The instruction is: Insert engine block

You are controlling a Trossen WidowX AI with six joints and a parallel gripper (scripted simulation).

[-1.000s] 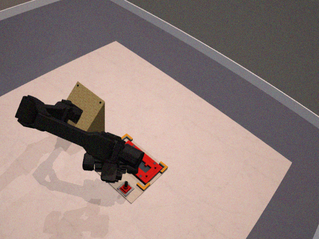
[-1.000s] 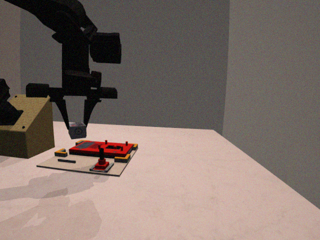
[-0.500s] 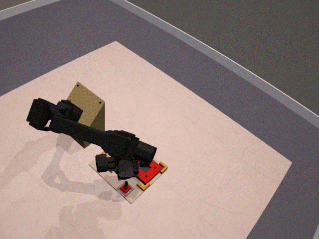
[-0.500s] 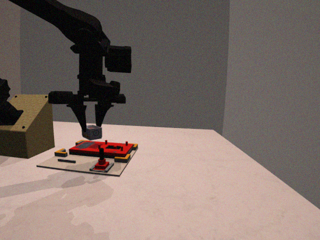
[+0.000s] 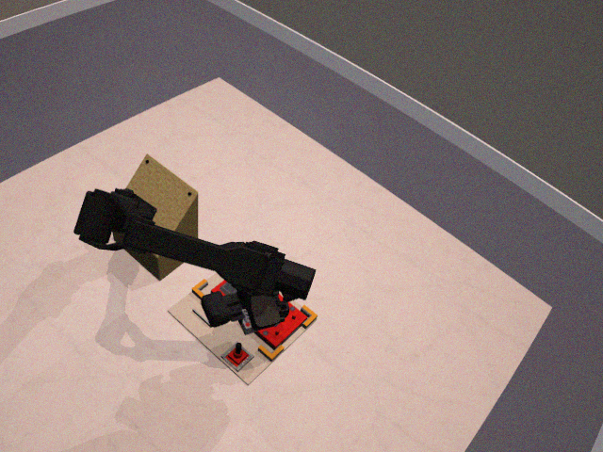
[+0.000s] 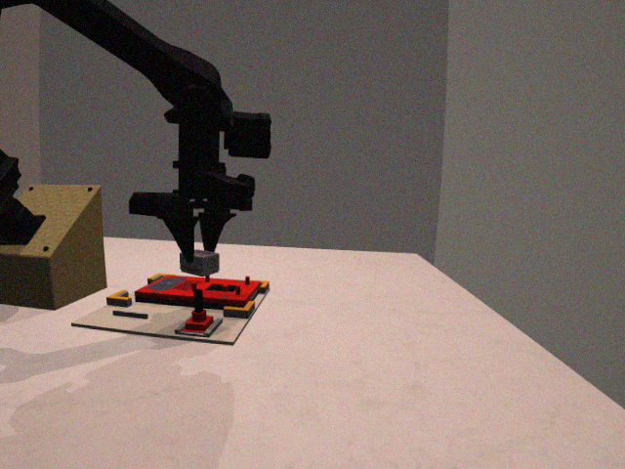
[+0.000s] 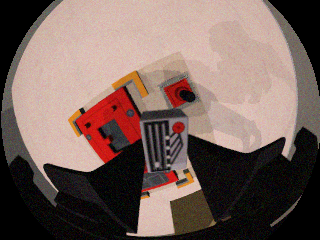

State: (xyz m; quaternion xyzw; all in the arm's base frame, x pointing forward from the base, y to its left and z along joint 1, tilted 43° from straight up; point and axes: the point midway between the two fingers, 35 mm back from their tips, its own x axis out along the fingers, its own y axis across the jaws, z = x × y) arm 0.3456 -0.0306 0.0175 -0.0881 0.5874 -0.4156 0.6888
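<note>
Above the red car body, the tool points straight down and pinches the grey engine block between its two dark fingers, one pressed on each side of the block. The exterior view shows the block hanging just over the car body, not yet touching it, with a thin gap under its lower edge. The wrist view shows the block's slotted grey face with a red mark near one corner, and beyond it the car body with its dark opening off to one side of the block. The car body lies flat on a pale base board set on the tabletop, framed by orange corner brackets. Near the front edge of the board a small red stand with an upright black peg stands apart from the car body. Behind and to the side, the arm rises from a tan wedge-shaped mount.
</note>
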